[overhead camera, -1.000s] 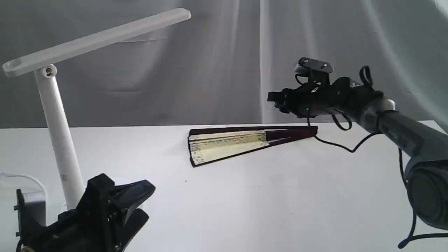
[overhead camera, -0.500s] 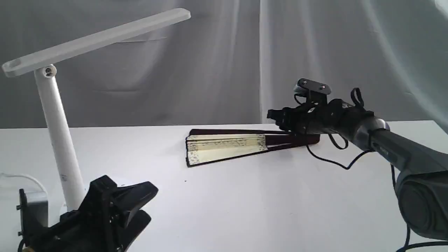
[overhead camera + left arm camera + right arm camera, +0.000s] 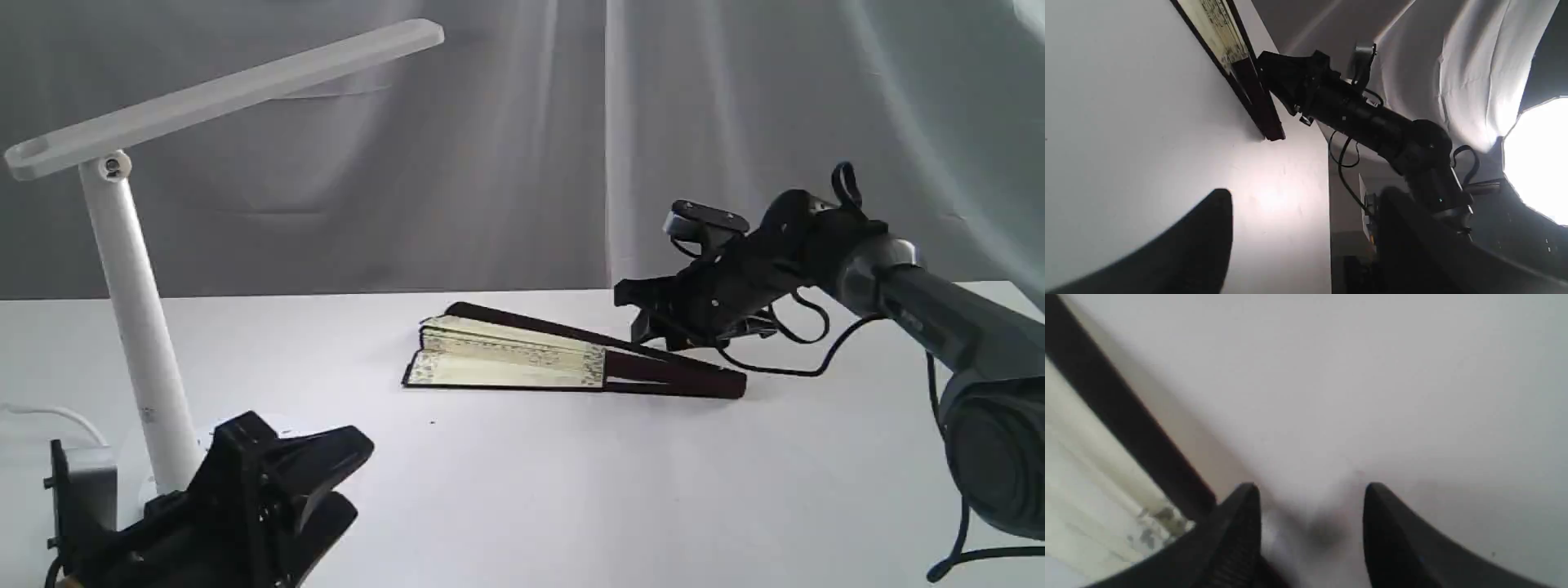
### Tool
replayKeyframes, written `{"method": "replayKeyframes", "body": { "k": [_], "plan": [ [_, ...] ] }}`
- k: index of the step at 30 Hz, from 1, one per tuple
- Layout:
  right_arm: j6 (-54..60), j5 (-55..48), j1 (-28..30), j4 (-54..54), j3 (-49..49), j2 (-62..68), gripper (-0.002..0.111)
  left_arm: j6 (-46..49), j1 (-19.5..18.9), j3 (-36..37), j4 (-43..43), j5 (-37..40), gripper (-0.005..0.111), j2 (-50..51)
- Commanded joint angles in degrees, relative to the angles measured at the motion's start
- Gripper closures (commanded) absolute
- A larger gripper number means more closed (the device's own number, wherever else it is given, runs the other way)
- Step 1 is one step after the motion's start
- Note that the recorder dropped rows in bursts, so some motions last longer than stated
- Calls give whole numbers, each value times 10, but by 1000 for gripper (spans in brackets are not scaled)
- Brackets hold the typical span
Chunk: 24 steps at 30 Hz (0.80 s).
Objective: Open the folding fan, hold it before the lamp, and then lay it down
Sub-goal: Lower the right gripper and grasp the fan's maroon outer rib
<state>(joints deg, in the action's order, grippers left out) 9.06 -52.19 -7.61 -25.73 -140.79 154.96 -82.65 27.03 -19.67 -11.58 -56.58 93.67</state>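
Note:
The folding fan lies mid-table, spread only a little, its cream leaf pointing left and its dark ribs right; its upper guard slants up off the stack. My right gripper is tilted down at the rib end. In the right wrist view my right gripper is open with bare table between the fingers, and one finger lies against the fan. The white lamp stands at the left, its bar head slanting up. My left gripper waits open at the lower left, empty.
A grey curtain hangs behind the white table. The lamp's white cord loops at the far left. A cable trails from the right arm onto the table. The left wrist view shows a bright studio light.
My right gripper has dropped from above the table to the fan's rib end and tilted down. The fan has swung, leaf end moving left and rib end forward, upper guard lifting. The left arm has hardly moved.

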Motion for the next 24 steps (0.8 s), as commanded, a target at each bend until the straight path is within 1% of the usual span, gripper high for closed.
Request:
{"method": "replayKeyframes", "body": {
  "k": [1,4,8,10,12,16,19,24],
  "plan": [
    [11,-45,1,-26,3,-23,67,-13,3,-3,-15,-5,53,-2],
    [32,-58,2,-54,3,-34,66,-13,3,-3,-27,-5,53,-2],
    [44,-52,3,-62,3,-37,59,-13,3,-3,-39,-5,53,-2],
    [44,-49,5,-62,3,-34,57,-13,3,-3,-41,-5,53,-2],
    [44,-51,8,-62,3,-32,57,-13,3,-3,-41,-5,53,-2],
    [44,-90,10,-61,3,-24,57,-15,3,-3,-43,-5,53,-2],
    [44,-102,10,-48,3,-18,57,-33,3,-3,-43,-5,53,-2],
    [42,-100,9,1,3,-15,63,-50,3,-3,-43,-5,53,-2]
  ]
}}
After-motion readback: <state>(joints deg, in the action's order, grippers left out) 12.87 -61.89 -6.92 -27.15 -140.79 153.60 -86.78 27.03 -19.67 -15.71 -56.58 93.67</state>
